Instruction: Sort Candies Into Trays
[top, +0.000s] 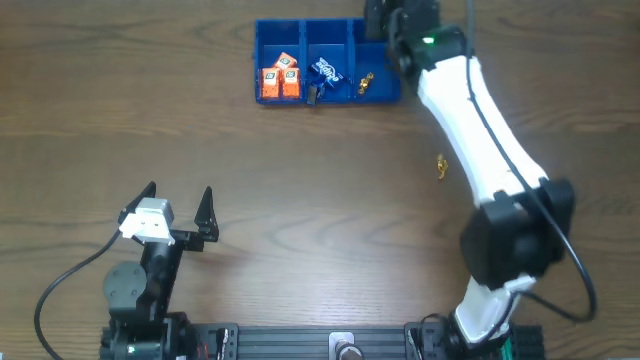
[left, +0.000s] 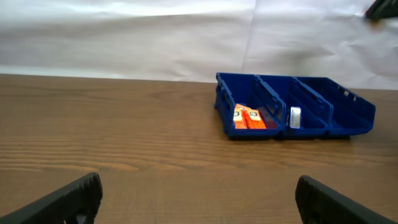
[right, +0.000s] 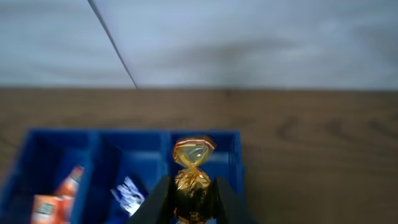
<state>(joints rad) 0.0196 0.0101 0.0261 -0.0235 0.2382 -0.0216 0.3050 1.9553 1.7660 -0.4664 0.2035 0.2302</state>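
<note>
- You are at the drop-off step: the right gripper (right: 193, 190) pinches a gold-wrapped candy (right: 193, 163) by its body, with the wrapper's flared twist end standing up beyond the fingers.
- Directly beneath and just ahead of that gripper lies the end compartment of the blue tray (right: 124, 134). In the top view this compartment already holds one gold candy (top: 364, 85), so it looks like the right bin.
- The next compartment over from the gripper holds a blue-wrapped candy (top: 325, 72), and the farthest one holds the orange candies (top: 280, 80).
- Your next move is, as I judge it, a plain release. Make sure the candy hangs inside the compartment walls and not over the divider or the outer rim, lower a little if you are high, then part the fingers.
- A light wrapper may cling to a finger or bounce, so a low drop is the safer one.
- One more loose gold candy (top: 441, 166) lies on the table (top: 300, 200) well behind the right gripper, beside the arm's white link. It is likely your next pick.
- The right arm is stretched far out from its base, with the forearm slanting toward the tray and the wrist over the tray's near end.
- The left gripper (top: 178, 190) sits close to its own base with the fingers spread wide and nothing between them. The tray is well ahead of it.
</note>
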